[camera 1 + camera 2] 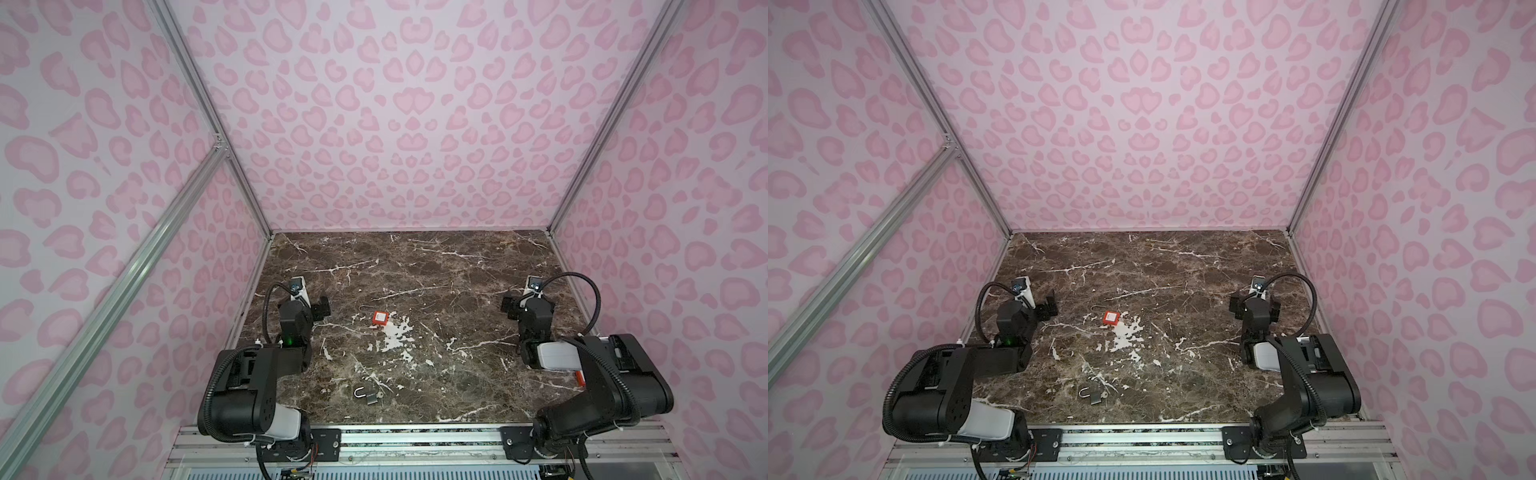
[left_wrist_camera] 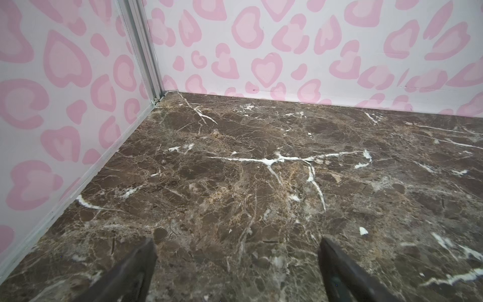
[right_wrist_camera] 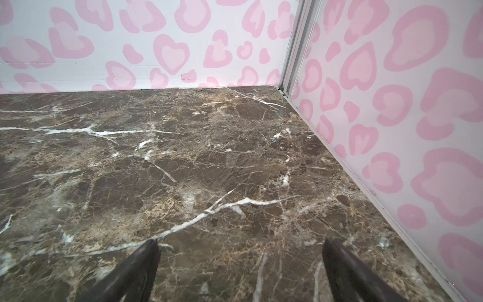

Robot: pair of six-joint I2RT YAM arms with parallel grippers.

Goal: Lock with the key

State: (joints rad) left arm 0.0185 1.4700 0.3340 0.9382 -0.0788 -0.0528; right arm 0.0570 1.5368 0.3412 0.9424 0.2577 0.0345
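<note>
In both top views a small red square lock body [image 1: 380, 318] [image 1: 1111, 318] with a thin wire loop lies flat near the middle of the marble table [image 1: 457, 266]. Nearer the front edge lies a small silver piece with a U-shaped shackle [image 1: 368, 395] [image 1: 1092, 394]. I cannot tell whether the key is part of it. My left gripper [image 2: 236, 245] hovers open near the left wall, and one of its fingers [image 1: 322, 308] shows from above. My right gripper [image 3: 240, 245] hovers open near the right wall, one finger [image 1: 508, 305] showing. Both wrist views show only bare marble between the fingers.
Pink-patterned walls close the table on the left, back and right, with metal posts [image 2: 146, 52] [image 3: 295, 47] in the back corners. An aluminium rail [image 1: 415, 436] runs along the front. A small red object [image 1: 579, 377] peeks out under the right arm.
</note>
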